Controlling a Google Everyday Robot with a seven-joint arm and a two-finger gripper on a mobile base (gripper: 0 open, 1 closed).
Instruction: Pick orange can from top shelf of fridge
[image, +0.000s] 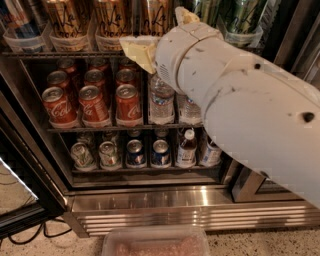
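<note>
Three orange cans stand in clear trays on the top shelf (30, 53) of the fridge (150, 200): one at left (65, 20), one in the middle (112, 17) and one at right (156, 15). My gripper (160, 32) is at the front of the top shelf, at the right-hand orange can. It is open, with one yellowish finger (136, 50) low on the can's left and the other (186, 15) on its right. My white arm (240, 100) hides the right part of the shelves.
Green cans (242, 15) stand on the top shelf at right. Red cola cans (92, 102) and water bottles (161, 100) fill the middle shelf, and small cans and bottles (135, 152) the lower one. The open door (20, 200) is at left. A plastic tray (155, 242) lies below.
</note>
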